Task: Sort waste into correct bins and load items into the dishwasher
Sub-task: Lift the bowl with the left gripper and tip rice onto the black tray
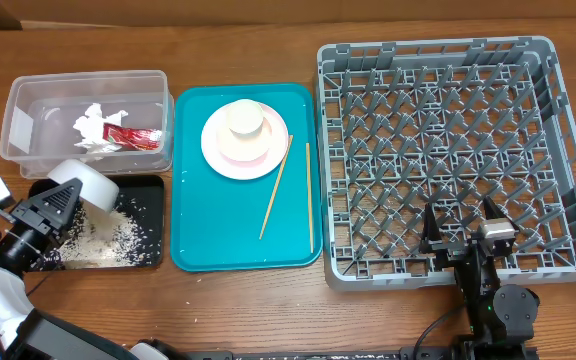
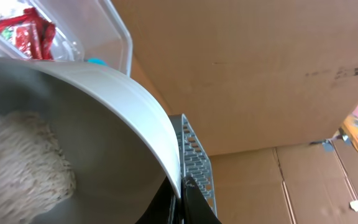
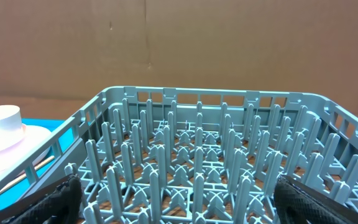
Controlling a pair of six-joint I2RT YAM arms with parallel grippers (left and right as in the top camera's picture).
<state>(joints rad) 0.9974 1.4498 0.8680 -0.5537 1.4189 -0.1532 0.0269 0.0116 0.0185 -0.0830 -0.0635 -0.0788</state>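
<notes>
Pinching the pale bowl (image 1: 88, 186) by its rim, my left gripper (image 1: 60, 203) holds it tilted over the black tray (image 1: 161, 225), where rice scraps (image 1: 108, 238) lie. I judge it light, rigid and glossy, so likely slippery, and the rim is the only purchase. My right gripper (image 1: 464, 238) hangs with jaws spread wide, well apart from the tray.

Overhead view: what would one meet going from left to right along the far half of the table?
clear tub, holding the white tissue and then the red wrapper → pink plate → slanted chopstick → straight chopstick → grey dish rack
</notes>
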